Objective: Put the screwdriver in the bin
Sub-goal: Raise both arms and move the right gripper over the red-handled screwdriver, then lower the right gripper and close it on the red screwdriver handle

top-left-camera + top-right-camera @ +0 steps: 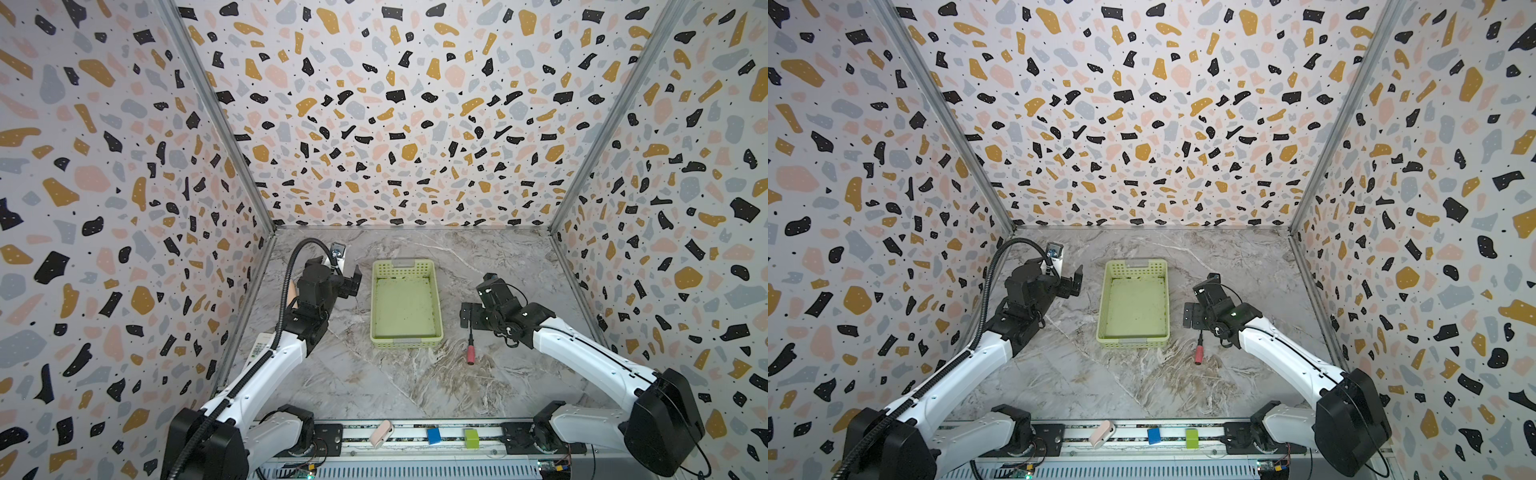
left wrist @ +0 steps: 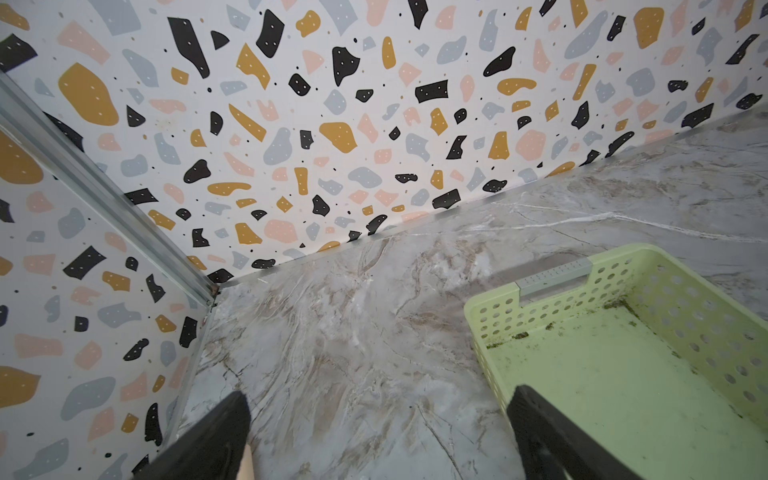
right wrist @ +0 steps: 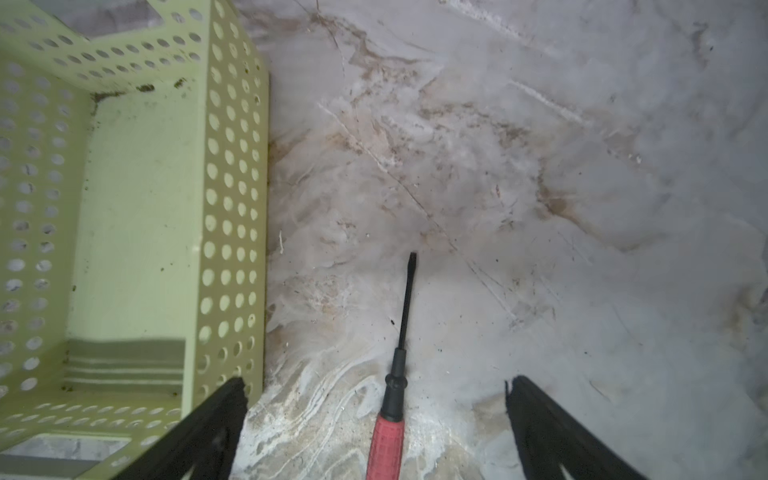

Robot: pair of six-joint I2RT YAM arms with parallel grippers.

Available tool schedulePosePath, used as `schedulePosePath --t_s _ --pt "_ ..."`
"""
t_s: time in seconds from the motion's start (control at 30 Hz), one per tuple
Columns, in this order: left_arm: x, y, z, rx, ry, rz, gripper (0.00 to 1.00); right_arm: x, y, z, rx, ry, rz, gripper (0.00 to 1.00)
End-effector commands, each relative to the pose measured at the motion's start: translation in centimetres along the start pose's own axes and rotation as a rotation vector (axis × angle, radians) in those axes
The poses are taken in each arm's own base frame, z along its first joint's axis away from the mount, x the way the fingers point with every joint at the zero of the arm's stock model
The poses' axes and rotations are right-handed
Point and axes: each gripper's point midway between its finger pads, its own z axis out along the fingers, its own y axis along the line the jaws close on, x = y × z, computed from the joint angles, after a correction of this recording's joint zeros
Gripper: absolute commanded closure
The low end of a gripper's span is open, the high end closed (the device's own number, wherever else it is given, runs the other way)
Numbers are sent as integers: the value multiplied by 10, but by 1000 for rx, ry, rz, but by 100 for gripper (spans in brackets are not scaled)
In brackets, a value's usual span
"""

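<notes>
**Screwdriver lies lengthwise under the right claw's spread jaws**

On the bench (image 1: 415, 386) the bin (image 1: 405, 341) stands empty. Just beside its right-hand long wall the right claw (image 1: 471, 316) hangs released, holding nothing. Below it the screwdriver (image 1: 471, 350) rests parallel to that wall, handle toward the bin's near end.

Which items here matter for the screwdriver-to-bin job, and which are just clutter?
Job:
- screwdriver, on the table beside the bin
- bin
- right gripper, open, above the screwdriver

Clutter, all on the front rail:
- blue block
- green block
- pale pink object
</notes>
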Motion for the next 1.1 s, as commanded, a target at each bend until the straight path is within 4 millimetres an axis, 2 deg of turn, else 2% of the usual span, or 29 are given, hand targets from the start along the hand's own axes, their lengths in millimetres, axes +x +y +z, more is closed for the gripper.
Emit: schedulePosePath --t_s 0.0,0.23,0.37,0.53,0.77,0.9,1.07 --pt "-19 -8 -3 46 -50 -30 0 30 -14 3 53 68 27 2" --pt "-25 -21 0 105 -53 -81 1 71 -19 11 70 138 34 9" --pt "-27 -32 7 157 -38 -116 0 86 -17 12 76 158 32 14" --pt "-28 -32 12 159 -20 -125 1 98 -12 16 72 173 44 22" --pt "-29 -27 13 132 -13 -140 1 96 -19 23 131 144 43 39" --pt "-27 -24 15 109 -3 -155 0 91 -13 28 129 137 45 44" --pt "-26 -23 17 101 5 -157 1 90 -6 34 120 140 51 45"
